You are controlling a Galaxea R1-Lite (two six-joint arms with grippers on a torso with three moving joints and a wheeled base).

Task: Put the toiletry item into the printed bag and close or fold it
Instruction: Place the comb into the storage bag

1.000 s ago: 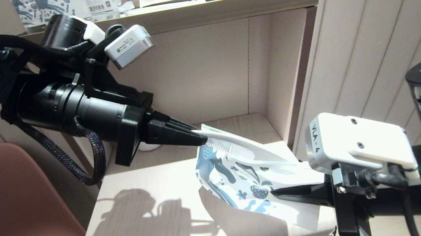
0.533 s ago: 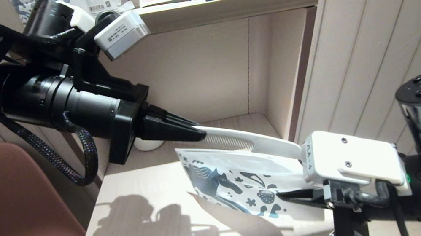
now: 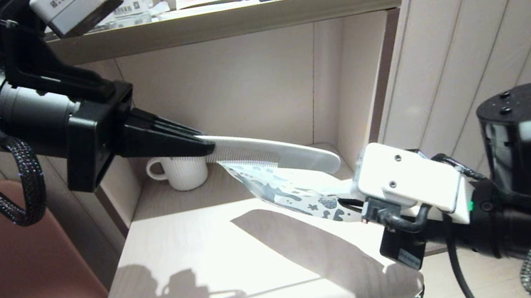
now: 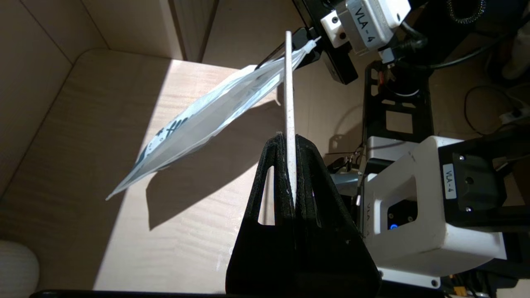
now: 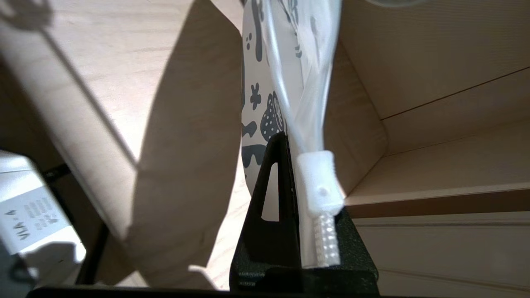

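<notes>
Your left gripper (image 3: 206, 147) has its fingers pressed flat together on one end of the toiletry item (image 3: 277, 153), which in the head view is a slim off-white comb with fine teeth along its lower edge. You hold it in the air above the light wood table (image 3: 199, 268), in front of the open shelf. Its long axis runs from your left fingertips toward your right side and slightly downward, and the rounded free end points at your right gripper. In the left wrist view you see the comb edge-on as a thin white strip rising straight out from between the black fingers (image 4: 308, 174).

Your right gripper (image 5: 306, 231) is likewise clamped shut, pinching the printed bag (image 3: 300, 194) at its zip edge, with the white slider tab (image 5: 321, 182) sitting beside the fingers, just back from the fingertips. You hold the bag off the table too, just under the comb; its long axis stretches from your right gripper back toward the shelf and the ribbed white mug (image 3: 184, 171). The comb lies along the bag's upper edge; you cannot tell whether any of it is inside.
</notes>
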